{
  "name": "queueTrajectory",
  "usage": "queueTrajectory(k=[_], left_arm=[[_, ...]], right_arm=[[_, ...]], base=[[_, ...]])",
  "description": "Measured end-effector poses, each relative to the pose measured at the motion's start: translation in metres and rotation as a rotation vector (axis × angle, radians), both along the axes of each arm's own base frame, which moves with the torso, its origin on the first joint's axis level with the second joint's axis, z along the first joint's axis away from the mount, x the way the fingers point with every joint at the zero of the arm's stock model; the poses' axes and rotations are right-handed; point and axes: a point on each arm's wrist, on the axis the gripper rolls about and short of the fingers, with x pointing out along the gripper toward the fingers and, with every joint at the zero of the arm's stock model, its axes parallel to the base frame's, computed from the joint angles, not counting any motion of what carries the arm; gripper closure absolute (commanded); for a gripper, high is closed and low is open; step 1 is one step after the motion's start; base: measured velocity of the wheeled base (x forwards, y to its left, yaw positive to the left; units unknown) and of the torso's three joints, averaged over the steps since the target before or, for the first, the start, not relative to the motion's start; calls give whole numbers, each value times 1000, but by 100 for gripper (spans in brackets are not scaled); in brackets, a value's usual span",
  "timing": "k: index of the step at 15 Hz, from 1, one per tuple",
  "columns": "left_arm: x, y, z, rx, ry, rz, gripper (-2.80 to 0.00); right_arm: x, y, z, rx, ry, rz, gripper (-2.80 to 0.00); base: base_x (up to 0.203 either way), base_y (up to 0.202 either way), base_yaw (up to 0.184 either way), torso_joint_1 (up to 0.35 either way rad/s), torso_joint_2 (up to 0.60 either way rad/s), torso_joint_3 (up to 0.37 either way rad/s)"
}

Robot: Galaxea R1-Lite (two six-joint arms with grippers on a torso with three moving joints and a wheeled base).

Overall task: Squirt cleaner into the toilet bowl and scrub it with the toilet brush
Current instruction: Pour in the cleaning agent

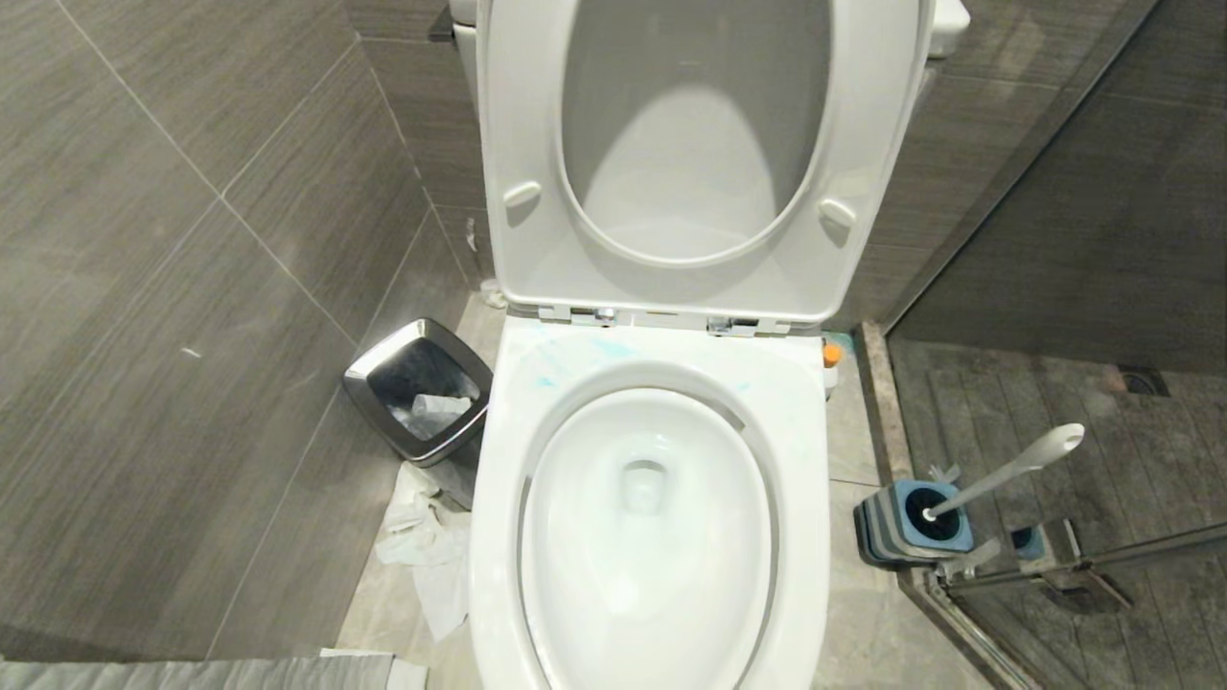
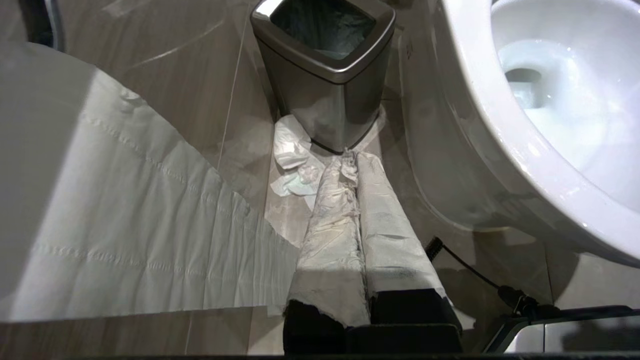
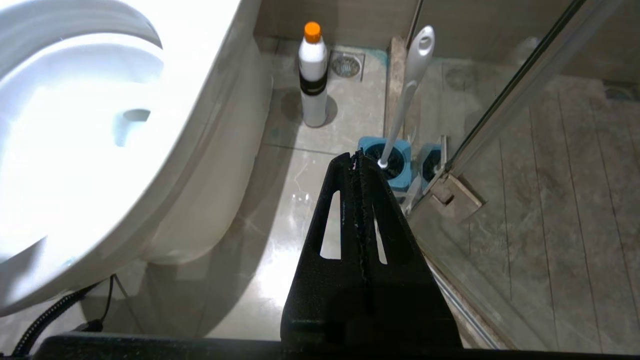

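The white toilet bowl [image 1: 800,460] fills the middle of the head view, seat and lid raised. Pale blue cleaner smears [image 1: 575,353] mark its back rim. The toilet brush [image 1: 1016,468] leans in its blue-and-grey holder [image 1: 911,525] on the floor to the right. A white bottle with an orange cap [image 3: 313,75] stands by the toilet's base. Neither arm shows in the head view. My left gripper [image 2: 351,157], its fingers wrapped in white paper, is shut and empty, low beside the bowl [image 2: 480,130]. My right gripper [image 3: 356,156] is shut and empty, pointing toward the brush holder [image 3: 397,162].
A chrome-rimmed black bin [image 1: 369,383] stands left of the toilet with crumpled tissue [image 1: 422,546] on the floor before it. A glass shower door with a metal frame [image 1: 1102,556] runs right of the brush holder. A sheet of toilet paper [image 2: 125,225] hangs close to the left gripper.
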Motion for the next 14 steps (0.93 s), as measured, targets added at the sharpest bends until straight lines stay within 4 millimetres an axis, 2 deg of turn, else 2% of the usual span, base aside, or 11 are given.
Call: queueTrajectory(k=[14], left_arm=[[0, 0, 0, -3, 0, 2, 0]], right_arm=[[0, 0, 0, 0, 0, 1, 0]], base=[[0, 0, 0, 2, 2, -197]])
